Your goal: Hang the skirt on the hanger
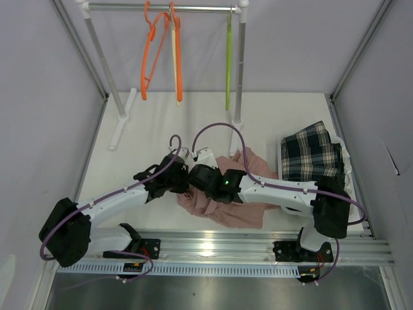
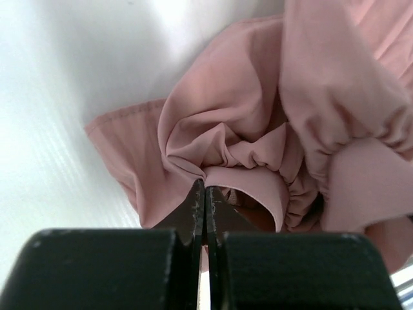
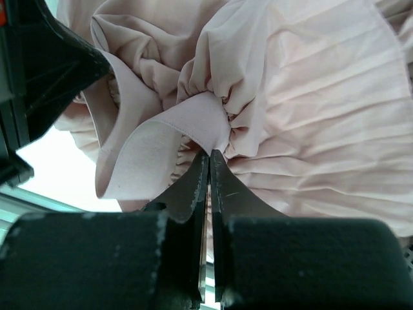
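The dark plaid skirt (image 1: pixel 312 155) lies folded at the right side of the table, with no gripper touching it. The pale hanger (image 1: pixel 175 74) hangs edge-on from the rail between orange hangers. Both grippers meet over a pink pleated garment (image 1: pixel 232 210) at the table's middle. My left gripper (image 1: pixel 184 186) (image 2: pixel 204 185) is shut, its tips pinching a fold of the pink garment (image 2: pixel 258 116) by its gathered waistband. My right gripper (image 1: pixel 195 177) (image 3: pixel 209 155) is also shut, and nips the smooth waistband of the pink garment (image 3: pixel 310 97).
A clothes rail (image 1: pixel 161 8) on white legs stands at the back with orange hangers (image 1: pixel 155 55) and a lime-green hanger (image 1: pixel 228 61). A white cloth (image 1: pixel 346 163) lies under the plaid skirt. Grey walls close both sides, and a metal rail (image 1: pixel 213 248) runs along the near edge.
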Tool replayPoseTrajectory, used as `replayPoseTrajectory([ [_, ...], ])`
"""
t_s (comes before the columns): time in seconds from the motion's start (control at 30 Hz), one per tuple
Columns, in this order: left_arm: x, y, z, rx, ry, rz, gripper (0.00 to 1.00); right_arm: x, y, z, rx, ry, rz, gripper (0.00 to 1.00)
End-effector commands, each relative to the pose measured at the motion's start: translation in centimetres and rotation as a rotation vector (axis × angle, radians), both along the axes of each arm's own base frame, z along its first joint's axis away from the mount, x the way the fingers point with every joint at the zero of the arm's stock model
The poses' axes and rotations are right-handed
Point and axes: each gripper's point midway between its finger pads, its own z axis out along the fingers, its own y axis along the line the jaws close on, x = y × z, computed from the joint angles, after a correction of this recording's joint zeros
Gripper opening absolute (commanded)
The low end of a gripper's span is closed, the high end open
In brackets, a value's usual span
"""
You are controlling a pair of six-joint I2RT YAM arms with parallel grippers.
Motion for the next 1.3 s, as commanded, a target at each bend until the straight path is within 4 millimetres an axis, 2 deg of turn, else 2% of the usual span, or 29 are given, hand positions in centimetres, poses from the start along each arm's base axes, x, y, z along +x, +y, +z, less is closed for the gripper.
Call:
replayPoseTrajectory([
  [0.0,1.5,0.4,3.4,0.0,-0.076,0.059,0.0,0.7,-1.3,3.5,0.058,-0.076,-0.068,0.0],
  [0.1,2.6,1.3,6.6,-0.038,-0.137,0.12,0.0,1.5,-2.7,5.9,0.084,-0.115,-0.105,0.0],
  [0.13,2.7,2.3,7.6,-0.037,-0.156,0.149,0.0,2.4,-3.6,6.7,0.08,-0.131,-0.134,0.0],
  [0.17,3.3,2.5,9.5,-0.06,-0.191,0.165,0.0,2.9,-4.3,8.2,0.11,-0.151,-0.148,0.0],
  [0.23,3.5,3.9,10.8,-0.061,-0.211,0.206,0.0,4.2,-5.4,10.2,0.151,-0.17,-0.174,0.0],
  [0.27,3.9,4.3,13.1,-0.096,-0.254,0.223,0.0,4.5,-5.9,11.8,0.189,-0.185,-0.181,0.0],
  [0.33,4.1,5.9,14.0,-0.092,-0.265,0.259,0.0,5.1,-6.1,14.3,0.238,-0.214,-0.179,0.0],
  [0.37,4.2,6.1,15.8,-0.114,-0.299,0.257,0.0,5.5,-6.6,15.3,0.252,-0.226,-0.188,0.0],
  [0.43,4.3,6.8,17.2,-0.117,-0.319,0.271,0.0,5.7,-6.7,17.1,0.277,-0.244,-0.188,0.0],
  [0.47,4.3,7.1,17.5,-0.113,-0.326,0.278,0.0,5.9,-6.7,18.7,0.301,-0.264,-0.189,0.0],
  [0.57,3.9,7.6,18.9,-0.117,-0.347,0.28,0.0,5.9,-7.1,20.2,0.32,-0.284,-0.2,0.0],
  [0.6,3.9,7.5,19.1,-0.122,-0.35,0.275,0.0,5.9,-7.4,20.0,0.319,-0.283,-0.209,0.0],
  [0.67,3.7,7.5,17.9,-0.113,-0.329,0.271,0.0,5.7,-8.0,19.4,0.316,-0.275,-0.229,0.0],
  [0.7,3.7,7.3,16.8,-0.115,-0.309,0.27,0.0,5.7,-8.2,17.7,0.299,-0.253,-0.245,0.0],
  [0.77,3.3,7.1,13.4,-0.106,-0.245,0.271,0.0,5.3,-8.6,15.9,0.298,-0.223,-0.258,0.0],
  [0.8,3.4,6.9,12.6,-0.111,-0.233,0.271,0.0,5.1,-8.8,13.4,0.276,-0.195,-0.263,0.0],
  [0.87,3.3,6.6,9.4,-0.1,-0.183,0.273,0.0,4.8,-9.5,11.3,0.285,-0.167,-0.298,0.0],
  [0.9,3.3,6.5,8.7,-0.108,-0.168,0.281,0.0,4.9,-9.6,10.2,0.29,-0.162,-0.314,0.0],
  [0.93,3.6,6.1,8.3,-0.129,-0.167,0.278,0.0,4.6,-10.5,7.3,0.265,-0.118,-0.34,0.0],
  [0.97,3.3,6.1,6.2,-0.115,-0.122,0.285,0.0,4.5,-10.8,6.4,0.272,-0.105,-0.347,0.0],
  [1.0,3.3,6.0,5.6,-0.117,-0.109,0.285,0.0,4.7,-10.7,5.8,0.299,-0.103,-0.351,0.0],
  [1.03,3.2,6.0,4.9,-0.116,-0.097,0.286,0.0,4.2,-11.2,3.6,0.286,-0.062,-0.347,0.0],
  [1.13,3.2,5.8,3.1,-0.113,-0.065,0.294,0.0,4.2,-11.4,2.1,0.329,-0.027,-0.352,0.0],
  [1.27,2.9,5.0,2.6,-0.147,-0.048,0.262,0.0,4.1,-10.6,2.0,0.375,-0.01,-0.324,0.0],
])
